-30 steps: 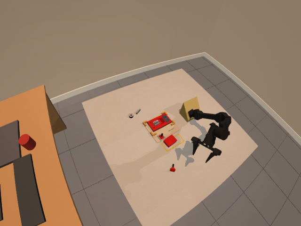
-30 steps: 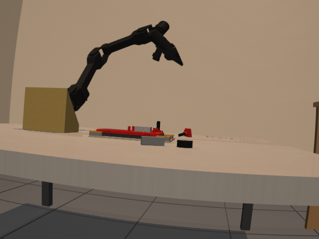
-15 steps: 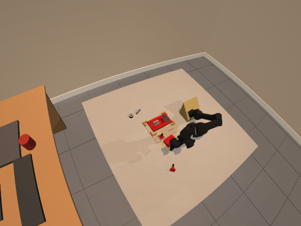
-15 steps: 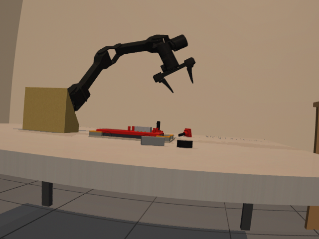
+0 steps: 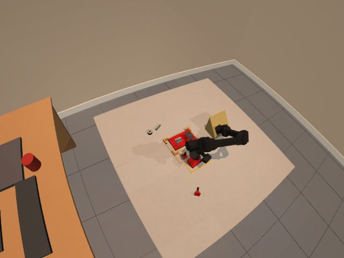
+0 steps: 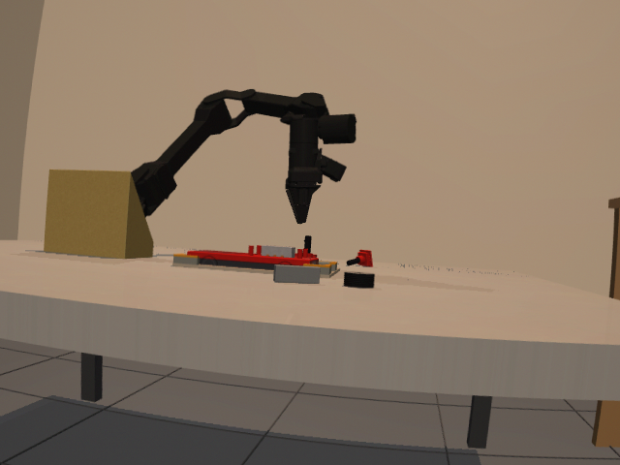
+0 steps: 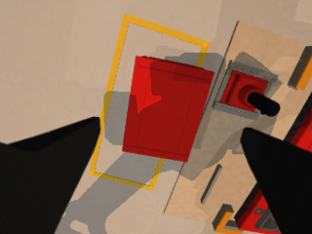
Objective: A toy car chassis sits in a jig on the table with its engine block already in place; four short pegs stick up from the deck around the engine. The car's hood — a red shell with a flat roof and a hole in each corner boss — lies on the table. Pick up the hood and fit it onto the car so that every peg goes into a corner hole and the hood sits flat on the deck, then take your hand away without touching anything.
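The red hood lies flat roof up, partly over a yellow outline; the chassis hides it in the exterior view. My gripper is open and empty, pointing straight down above the hood. In the wrist view the hood shows between the two spread fingers, a little ahead of the tips. The red chassis sits in the jig with orange corners. The grey engine block is on its deck, with red pegs around it.
A red piece with a black stem stands in a holder between hood and chassis. A similar piece lies farther off. A grey block and black wheel lie beyond the chassis.
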Action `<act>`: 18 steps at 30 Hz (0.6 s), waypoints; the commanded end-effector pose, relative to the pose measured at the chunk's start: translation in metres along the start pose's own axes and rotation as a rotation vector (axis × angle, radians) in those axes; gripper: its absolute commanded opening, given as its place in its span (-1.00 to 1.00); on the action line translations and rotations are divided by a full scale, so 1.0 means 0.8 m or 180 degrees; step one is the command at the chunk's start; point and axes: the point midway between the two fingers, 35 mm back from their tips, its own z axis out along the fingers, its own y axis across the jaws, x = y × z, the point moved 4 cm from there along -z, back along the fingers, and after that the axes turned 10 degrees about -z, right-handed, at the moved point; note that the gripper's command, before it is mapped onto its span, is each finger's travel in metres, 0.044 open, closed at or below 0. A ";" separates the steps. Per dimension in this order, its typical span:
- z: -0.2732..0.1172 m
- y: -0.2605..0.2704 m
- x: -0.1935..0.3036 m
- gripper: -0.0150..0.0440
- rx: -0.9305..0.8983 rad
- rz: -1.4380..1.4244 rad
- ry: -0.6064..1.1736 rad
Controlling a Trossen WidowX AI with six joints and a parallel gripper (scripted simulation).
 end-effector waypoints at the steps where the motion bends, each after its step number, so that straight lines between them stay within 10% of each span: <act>1: 0.008 -0.002 0.013 1.00 -0.0046 0.0404 0.0119; 18: 0.017 -0.001 0.014 1.00 -0.0044 0.0404 0.0119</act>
